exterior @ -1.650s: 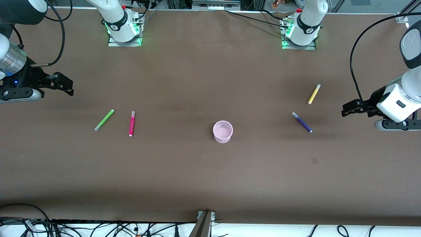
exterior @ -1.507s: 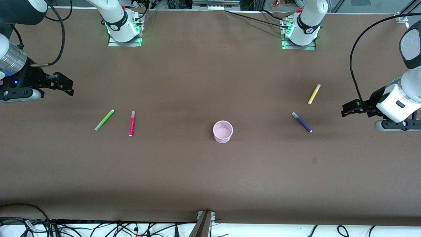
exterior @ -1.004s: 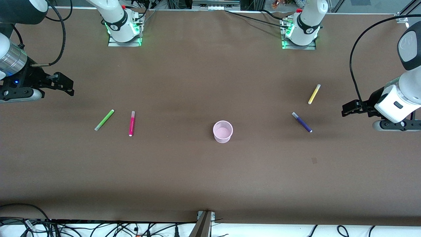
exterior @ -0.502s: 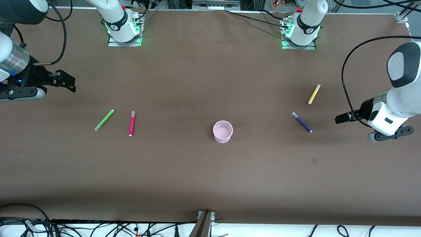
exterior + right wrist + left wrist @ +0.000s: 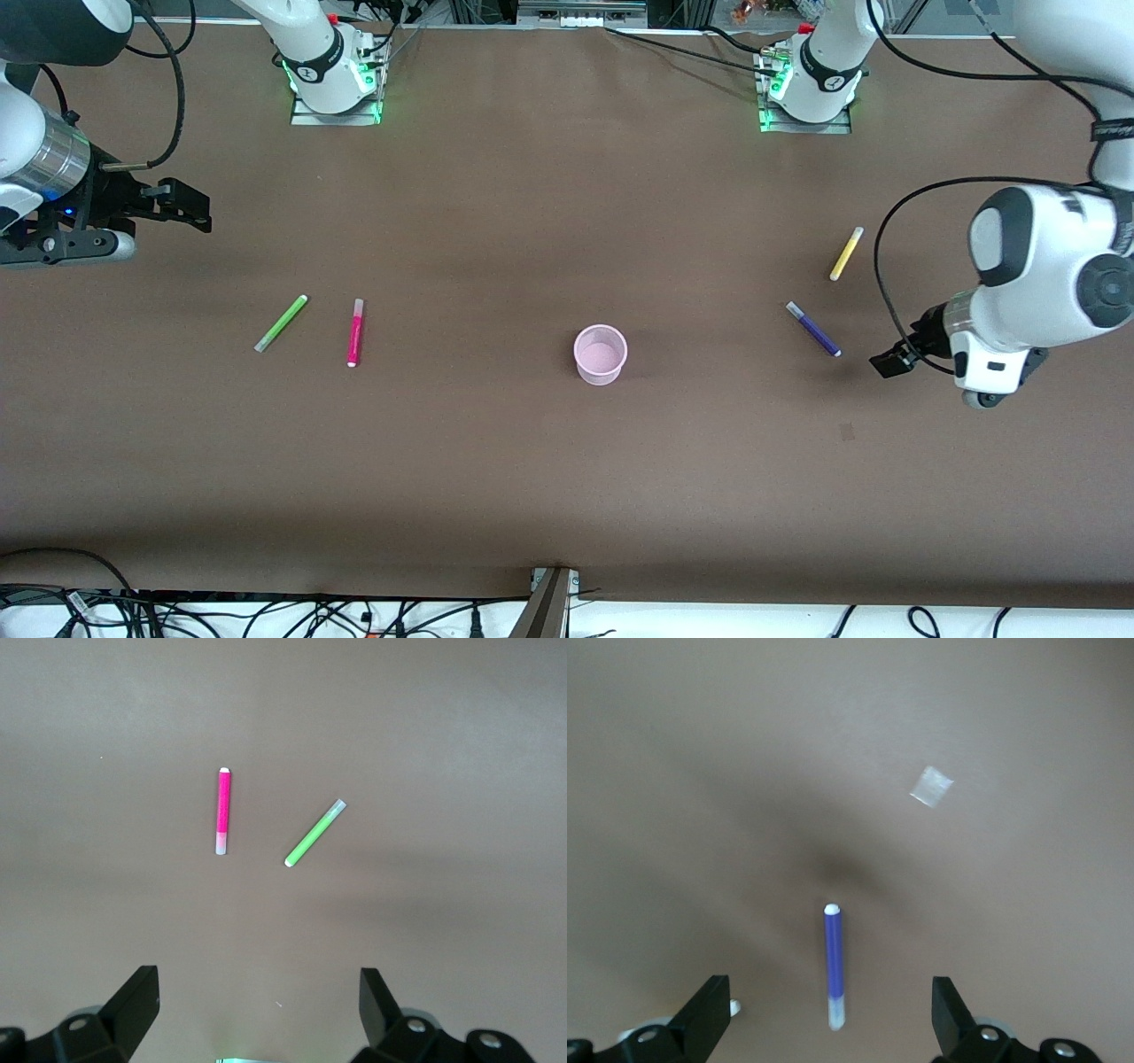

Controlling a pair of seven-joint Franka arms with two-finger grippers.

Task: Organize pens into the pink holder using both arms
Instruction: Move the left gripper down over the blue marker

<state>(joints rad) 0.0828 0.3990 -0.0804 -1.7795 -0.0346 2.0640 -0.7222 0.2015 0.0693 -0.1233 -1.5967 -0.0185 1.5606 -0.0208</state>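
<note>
Right, here's what I've got. Left gripper (image 5: 889,363) is up over the table (image 5: 532,478) at the left arm's end, just beside the purple pen (image 5: 813,329), not touching it. In the left wrist view the purple pen (image 5: 833,966) lies lengthwise in line with the gap between the fingers (image 5: 704,1014), roughly centred, but clear of both tips. Jaws spread wide, nothing in them. A small pale scrap (image 5: 931,786) lies on the table near the pen.

Right gripper (image 5: 197,208) hangs over the right arm's end of the table, jaws also wide apart and empty. The green pen (image 5: 281,322) and pink pen (image 5: 355,332) lie flat side by side, close but not touching. In the right wrist view the green pen (image 5: 314,833) and pink pen (image 5: 223,811) sit well apart from the fingers (image 5: 133,1005), both within the span of the gap.

Yellow pen (image 5: 846,253) lies flat, farther from the front camera than the purple one. Pink holder (image 5: 601,354) stands upright mid-table with no pen in it, well apart from all four.
</note>
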